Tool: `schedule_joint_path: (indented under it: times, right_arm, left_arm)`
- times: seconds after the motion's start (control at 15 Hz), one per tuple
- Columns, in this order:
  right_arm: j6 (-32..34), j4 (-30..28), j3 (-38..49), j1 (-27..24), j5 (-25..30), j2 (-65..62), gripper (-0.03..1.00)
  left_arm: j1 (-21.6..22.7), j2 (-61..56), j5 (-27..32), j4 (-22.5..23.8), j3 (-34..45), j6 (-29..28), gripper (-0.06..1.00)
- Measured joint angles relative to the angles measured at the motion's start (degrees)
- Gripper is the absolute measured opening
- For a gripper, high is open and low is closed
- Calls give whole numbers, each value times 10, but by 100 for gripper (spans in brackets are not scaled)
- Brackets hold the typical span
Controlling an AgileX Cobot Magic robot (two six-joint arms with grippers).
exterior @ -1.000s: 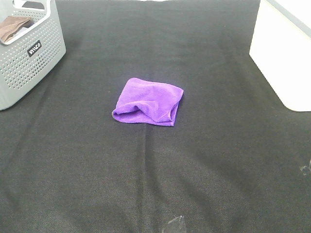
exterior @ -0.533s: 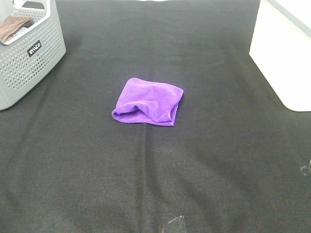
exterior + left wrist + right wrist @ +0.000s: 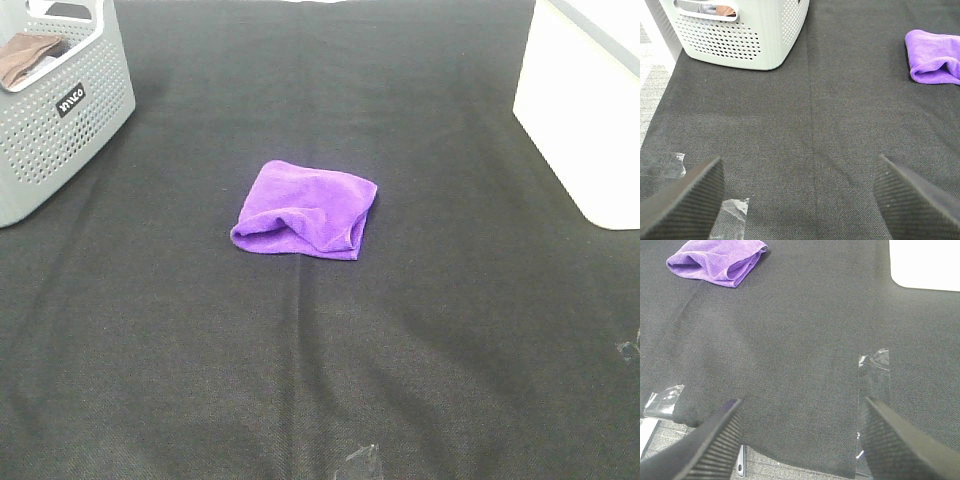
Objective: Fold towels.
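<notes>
Exterior high view shows the bright purple microfibre towel (image 3: 305,210) lying folded into a rough square near the middle of the black fabric-covered tabletop (image 3: 420,330), its near edge bulging in a soft roll. At the far left stands a grey perforated plastic basket (image 3: 60,120) holding a brown cloth (image 3: 25,55), well apart from the towel; at the far right sits a white box-shaped container (image 3: 585,120). Neither arm appears in this view.

The left wrist view adds what the high camera misses: the left pincer (image 3: 800,200) hangs spread wide and released over bare tabletop, its ribbed dark fingers (image 3: 685,200) at either side with nothing between them. The basket is seen from its side with the brown cloth visible through a handle slot, and only part of the towel shows at the picture's edge. Clear tape strips (image 3: 732,215) lie just by the fingers.

The right wrist view shows the right pincer (image 3: 800,440) likewise released and empty, over the tabletop's edge, with part of the towel far ahead and a clear tape piece (image 3: 872,362) stuck to the cover.
</notes>
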Motion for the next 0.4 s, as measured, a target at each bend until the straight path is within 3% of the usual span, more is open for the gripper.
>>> schedule_joint_path:
  times: [0.4]
  right_arm:
    - [0, 0, 0, 0, 0, 0, 64]
  left_arm:
    - [0, 0, 0, 0, 0, 0, 76]
